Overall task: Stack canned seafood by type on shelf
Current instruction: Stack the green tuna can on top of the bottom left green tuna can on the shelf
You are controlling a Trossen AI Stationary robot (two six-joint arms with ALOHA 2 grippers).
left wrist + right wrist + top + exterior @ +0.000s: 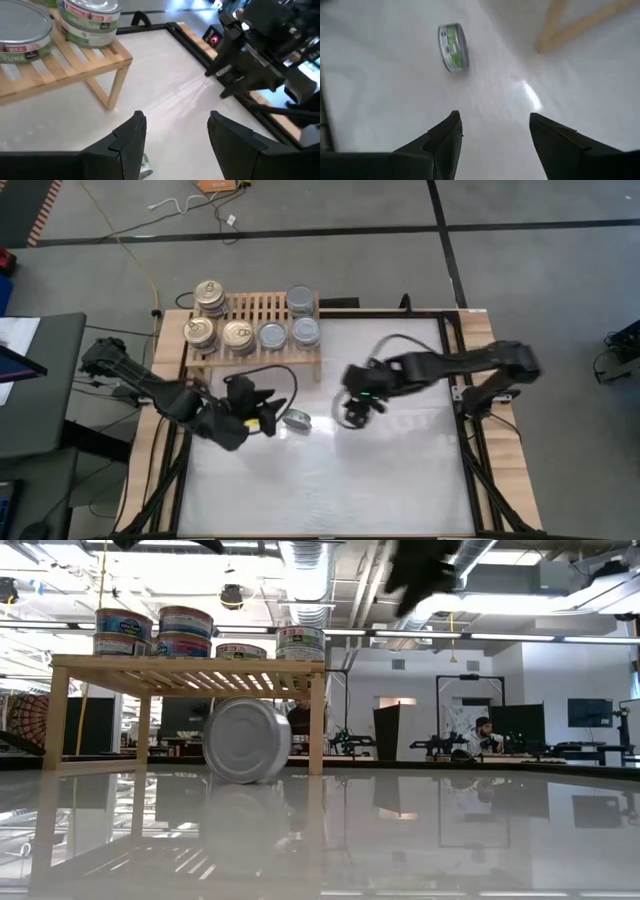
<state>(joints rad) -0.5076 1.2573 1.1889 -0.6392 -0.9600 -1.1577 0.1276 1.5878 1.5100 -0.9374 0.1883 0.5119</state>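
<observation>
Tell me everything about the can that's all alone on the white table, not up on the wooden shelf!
The lone can is a short round metal tin with a plain silver-grey face and a green-and-white label around its side. It stands tipped up on its edge, not flat. It sits on the glossy white table just in front of the shelf, between the two grippers. Nothing holds it; only the tabletop touches it.

Overhead and table-level cameras (plus two close wrist cameras) share the shelf [255,330] and a loose can [247,740].
</observation>
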